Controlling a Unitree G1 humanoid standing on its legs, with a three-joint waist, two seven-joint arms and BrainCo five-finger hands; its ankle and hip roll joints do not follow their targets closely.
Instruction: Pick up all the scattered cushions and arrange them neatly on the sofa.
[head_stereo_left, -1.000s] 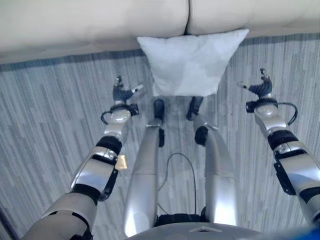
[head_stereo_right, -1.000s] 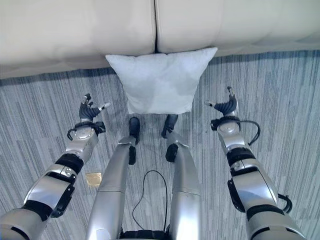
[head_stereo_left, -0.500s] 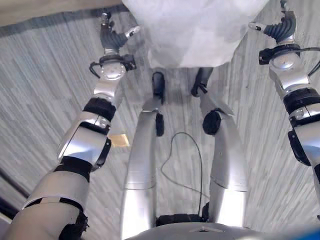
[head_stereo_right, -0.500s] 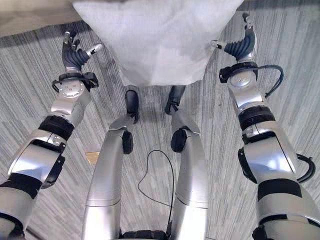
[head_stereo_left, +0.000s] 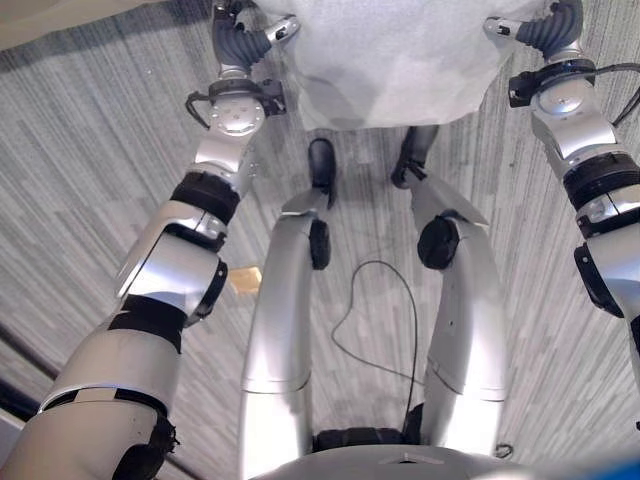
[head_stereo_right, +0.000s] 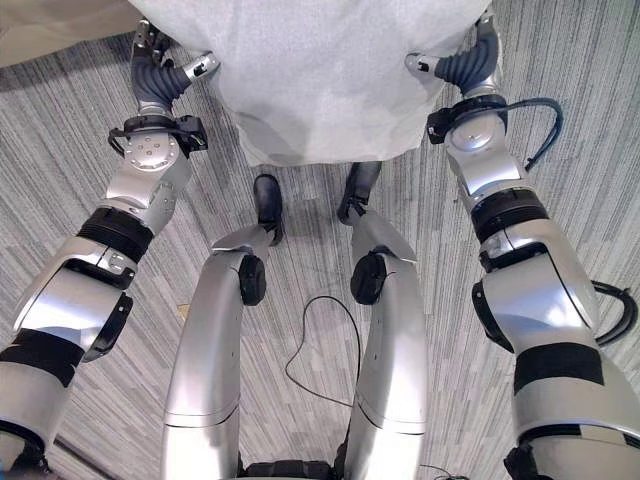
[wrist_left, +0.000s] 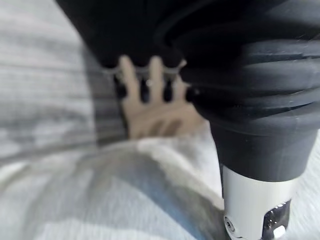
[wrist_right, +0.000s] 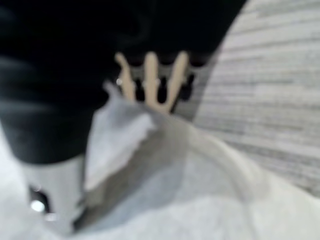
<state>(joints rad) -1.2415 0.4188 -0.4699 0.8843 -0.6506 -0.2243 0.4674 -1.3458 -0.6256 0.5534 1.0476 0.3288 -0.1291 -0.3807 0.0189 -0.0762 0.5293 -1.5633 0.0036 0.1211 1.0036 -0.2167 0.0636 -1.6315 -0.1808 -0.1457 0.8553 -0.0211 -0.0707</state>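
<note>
- The cushion (head_stereo_right: 310, 70), pale grey, is seen on the floor (head_stereo_right: 80, 240) at the far edge of the head views, leaning toward the sofa (head_stereo_right: 50, 25), of which a beige strip shows in the corner.
- It is flanked on both sides: the left robot hand (head_stereo_right: 160, 75) is set just beside its left edge, the right robot hand (head_stereo_right: 465, 65) just beside its right edge.
- The left robot hand is spread wide, fingers extended past the cloth in its wrist view, thumb pointed at the cushion; nothing is gripped.
- The right robot hand is likewise held wide, straight fingers above a folded corner of the cushion (wrist_right: 130, 135); contact cannot be told for sure.
- The step in hand is judged to be the two-sided squeeze before the lift.
- It would be done well if both palms were pressed in evenly, at matching height.
- Soft filling is likely to sag, so a firm, centred clamp is advised before anything is raised toward the sofa.
</note>
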